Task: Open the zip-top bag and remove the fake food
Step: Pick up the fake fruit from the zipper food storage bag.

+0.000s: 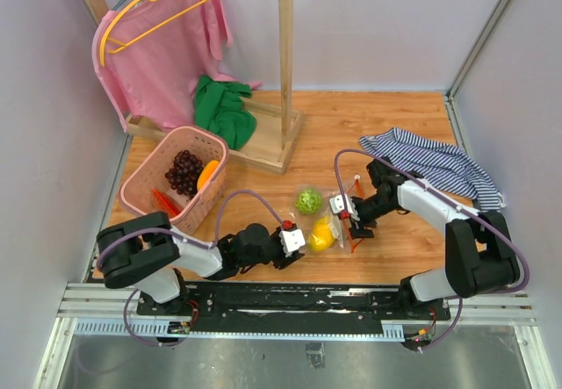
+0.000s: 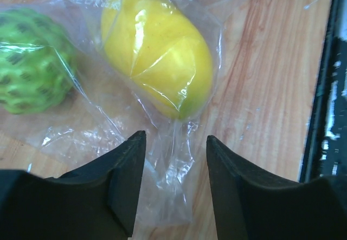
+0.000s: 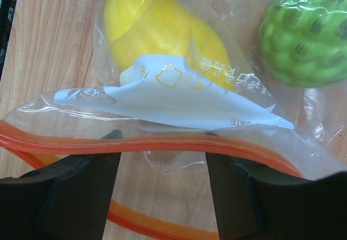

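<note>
Nearest the arm bases, the left gripper [image 2: 174, 140] lay low on the desk [image 1: 395, 117] with its jaws apart, and the closed bottom corner of the bag [image 2: 171, 188] ran up between them, loose and not pinched. Just beyond that corner, the yellow fruit [image 2: 157, 50] sat inside the clear plastic, with the green ball [image 3: 306, 34] beside it, also under the film. At the far end of the bag, the right gripper [image 3: 162, 142] faced back toward the fruit. Its jaws stood apart, and the zip strip [image 3: 54, 145] lay across its fingertips. As far as the wrist view showed, it clamped nothing. A second run of the strip curved away below the first, so the mouth looked already open, with the white label [image 3: 179, 102] just behind it. Farther left, the pink basket [image 1: 204, 203] held the grapes [image 1: 183, 171], an orange fruit [image 1: 208, 174] and a red slice [image 1: 164, 203]. Judging from the mouth, the opening was done, leaving the yellow fruit and green ball to come out through the mouth. Farthest back were a striped cloth [image 1: 435, 162] on the right and a green cloth [image 1: 224, 108] by the wooden rack.
</note>
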Tool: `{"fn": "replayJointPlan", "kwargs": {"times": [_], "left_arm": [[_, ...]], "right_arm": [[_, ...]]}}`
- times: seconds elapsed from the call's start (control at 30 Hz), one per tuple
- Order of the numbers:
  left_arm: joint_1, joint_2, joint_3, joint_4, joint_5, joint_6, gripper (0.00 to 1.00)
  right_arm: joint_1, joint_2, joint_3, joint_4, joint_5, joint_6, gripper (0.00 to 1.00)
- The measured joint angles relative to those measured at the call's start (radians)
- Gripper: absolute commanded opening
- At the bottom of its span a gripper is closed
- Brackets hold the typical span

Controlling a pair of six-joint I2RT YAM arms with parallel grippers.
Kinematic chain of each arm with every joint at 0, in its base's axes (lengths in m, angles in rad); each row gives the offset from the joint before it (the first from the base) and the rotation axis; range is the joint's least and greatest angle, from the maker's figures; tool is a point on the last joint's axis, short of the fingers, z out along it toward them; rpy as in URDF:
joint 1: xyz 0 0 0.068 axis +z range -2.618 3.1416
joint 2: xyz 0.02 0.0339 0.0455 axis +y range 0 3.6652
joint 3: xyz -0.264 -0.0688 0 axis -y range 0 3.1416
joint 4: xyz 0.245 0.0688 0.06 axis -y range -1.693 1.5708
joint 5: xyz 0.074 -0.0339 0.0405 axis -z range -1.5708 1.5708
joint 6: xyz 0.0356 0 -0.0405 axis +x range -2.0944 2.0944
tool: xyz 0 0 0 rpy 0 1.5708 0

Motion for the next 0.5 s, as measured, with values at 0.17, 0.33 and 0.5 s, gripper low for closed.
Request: {"fn": "replayJointPlan", "kwargs": {"times": [0.17, 0.33, 0.5], "left_arm": [[0.0, -0.138, -0.034, -0.009, 0.016, -0.053, 0.59], [0.0, -0.267, -0.028, -0.04, 0.027, -0.086, 0.58], [0.0, -0.268, 0.06, -0.121, 0.051, -0.097, 0.45]], "right_arm": [[0.0, 0.001, 0.0, 0.0, 0.0, 0.0, 0.63], [0.0, 0.008, 0.0, 0.0, 0.0, 0.0, 0.63], [0.0, 0.01, 0.0, 0.0, -0.001, 0.0, 0.63]]}}
